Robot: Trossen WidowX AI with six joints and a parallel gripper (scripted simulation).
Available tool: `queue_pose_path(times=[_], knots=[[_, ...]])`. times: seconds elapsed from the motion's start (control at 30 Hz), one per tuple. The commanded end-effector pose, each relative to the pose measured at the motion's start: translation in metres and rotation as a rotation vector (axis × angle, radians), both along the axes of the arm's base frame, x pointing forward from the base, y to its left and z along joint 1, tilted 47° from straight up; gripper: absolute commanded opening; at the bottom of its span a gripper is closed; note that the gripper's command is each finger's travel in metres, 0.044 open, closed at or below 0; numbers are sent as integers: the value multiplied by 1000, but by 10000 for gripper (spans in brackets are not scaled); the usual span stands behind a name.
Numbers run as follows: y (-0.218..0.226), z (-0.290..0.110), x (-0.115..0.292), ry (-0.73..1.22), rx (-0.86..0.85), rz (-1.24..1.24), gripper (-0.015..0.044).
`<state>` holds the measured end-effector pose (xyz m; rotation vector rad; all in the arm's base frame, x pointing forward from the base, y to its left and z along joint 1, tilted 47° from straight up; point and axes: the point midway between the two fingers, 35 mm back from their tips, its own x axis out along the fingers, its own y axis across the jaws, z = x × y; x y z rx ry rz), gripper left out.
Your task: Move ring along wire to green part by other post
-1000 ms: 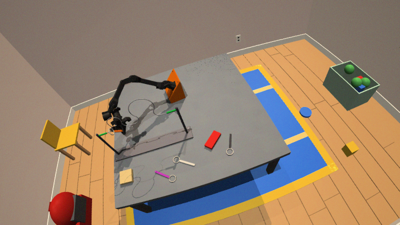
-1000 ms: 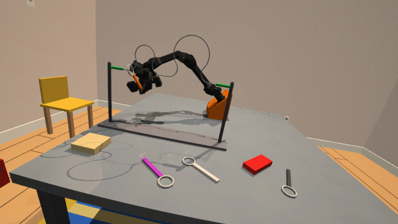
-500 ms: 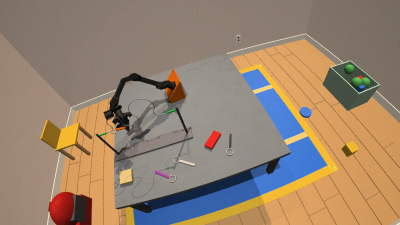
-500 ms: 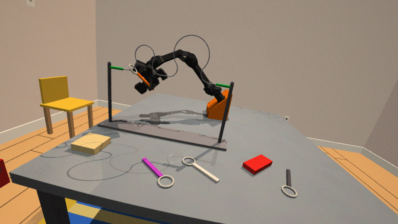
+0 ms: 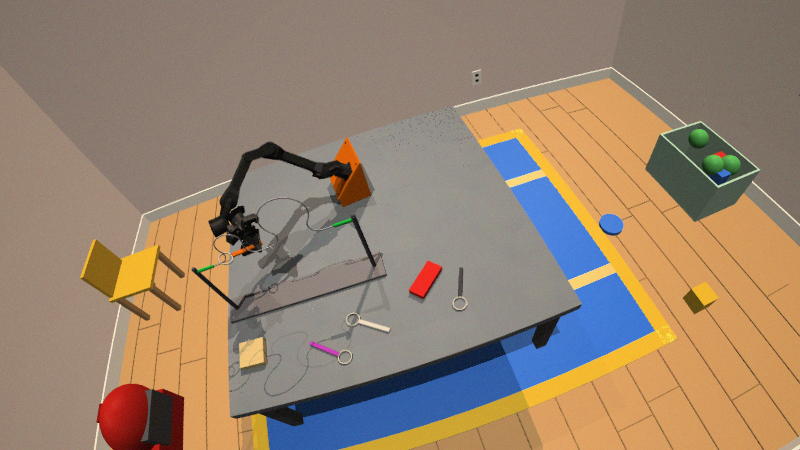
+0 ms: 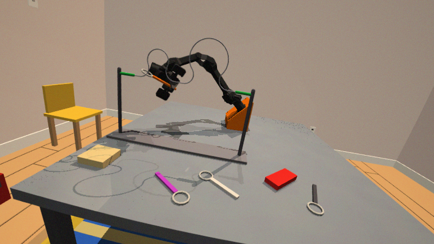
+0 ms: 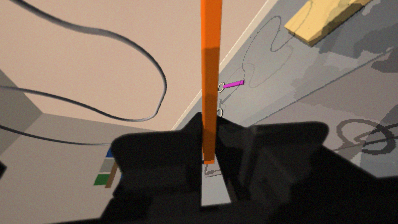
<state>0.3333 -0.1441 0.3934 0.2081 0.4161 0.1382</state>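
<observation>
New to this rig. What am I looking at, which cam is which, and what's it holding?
It is a black robot arm on an orange base, bolted to a grey table. One picture looks down from above, one from the side, and one from the wrist. Two dark posts carry a looping wire with green ends. The gripper is shut on the orange handle of a ring threaded on the wire near the left post. Loose on the table: three spare ring tools, a red block, a tan block.

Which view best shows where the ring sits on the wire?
Exterior: the ring shows just past the green section, around the grey wire. Top shows it smaller. Wrist shows only the orange handle, not the ring.
</observation>
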Motion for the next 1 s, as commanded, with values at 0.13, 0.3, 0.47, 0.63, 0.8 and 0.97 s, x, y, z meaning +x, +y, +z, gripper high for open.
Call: queue_pose_path(times=[0.13, 0.3, 0.47, 0.63, 0.8, 0.97], knots=[[30, 10, -4, 11, 208, 24, -150], [44, 18, -6, 17, 323, 35, -150], [56, 26, -7, 23, 423, 44, -150], [67, 35, -9, 28, 511, 52, -150], [74, 43, -10, 33, 582, 59, -150], [81, 50, -11, 37, 640, 64, -150]])
